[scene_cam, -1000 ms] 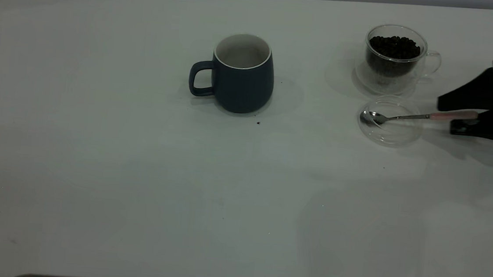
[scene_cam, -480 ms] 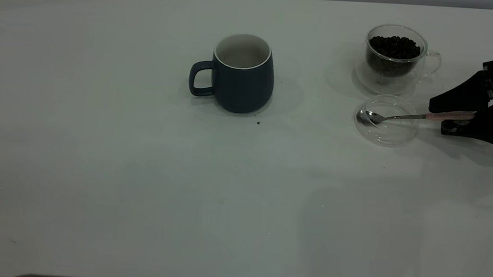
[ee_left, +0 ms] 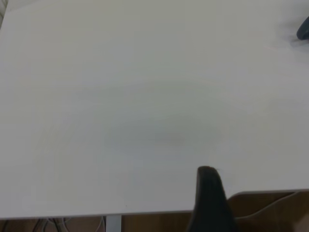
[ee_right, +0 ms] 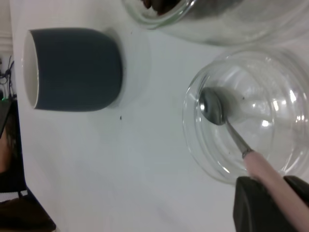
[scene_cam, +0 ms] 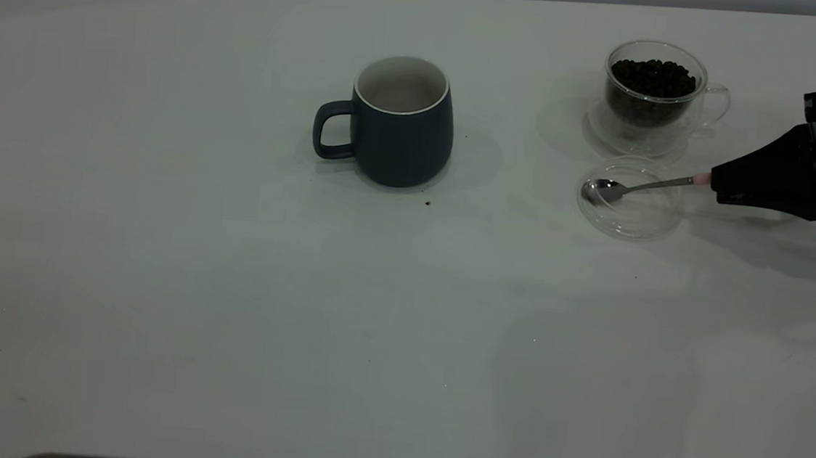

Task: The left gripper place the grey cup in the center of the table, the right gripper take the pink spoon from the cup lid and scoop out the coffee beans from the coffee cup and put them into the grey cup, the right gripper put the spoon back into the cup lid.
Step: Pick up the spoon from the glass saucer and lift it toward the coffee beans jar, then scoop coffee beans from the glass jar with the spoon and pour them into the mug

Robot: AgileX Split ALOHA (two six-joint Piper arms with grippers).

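Many coffee beans (scene_cam: 654, 77) in the glass cup (scene_cam: 653, 95), grey mug (scene_cam: 402, 121) empty, spoon (scene_cam: 633, 187) bowl inside the lid (scene_cam: 628, 203), right claw (scene_cam: 718, 186) clamped on the pink handle, left claw (ee_left: 208, 200) state unclear.

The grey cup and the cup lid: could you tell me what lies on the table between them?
In the exterior view, the stretch between the grey cup and the cup lid is bare white table, apart from one small dark speck just in front of the cup.

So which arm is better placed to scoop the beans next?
The right one. The right gripper is already closed on the pink spoon at the cup lid, right beside the coffee cup. The left gripper is held high above the table, far from the spoon.
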